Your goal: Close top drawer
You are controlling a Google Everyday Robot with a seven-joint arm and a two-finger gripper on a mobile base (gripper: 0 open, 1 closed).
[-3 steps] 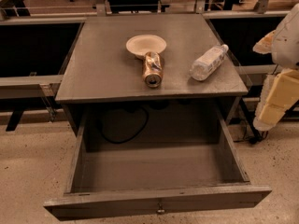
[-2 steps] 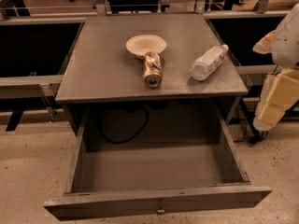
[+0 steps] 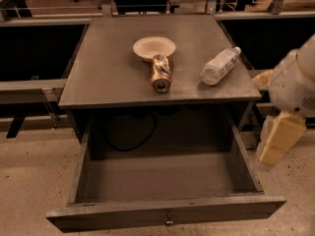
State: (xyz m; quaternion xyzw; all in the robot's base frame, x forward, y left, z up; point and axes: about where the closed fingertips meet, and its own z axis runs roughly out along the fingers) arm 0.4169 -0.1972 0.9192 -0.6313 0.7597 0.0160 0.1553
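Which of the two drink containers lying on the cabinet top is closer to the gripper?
The clear plastic bottle, near the top's right edge. The gripper hangs right of the open top drawer; the can lies mid-top, farther away.

top drawer [image 3: 113,215]: fully open | end effector [image 3: 274,149]: right of drawer, apart | can [image 3: 160,73], bottle [image 3: 220,65], bowl [image 3: 154,47]: on cabinet top [image 3: 108,77]

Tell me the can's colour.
Coppery gold can, clearest in the camera view; gripper hangs right of the open drawer.
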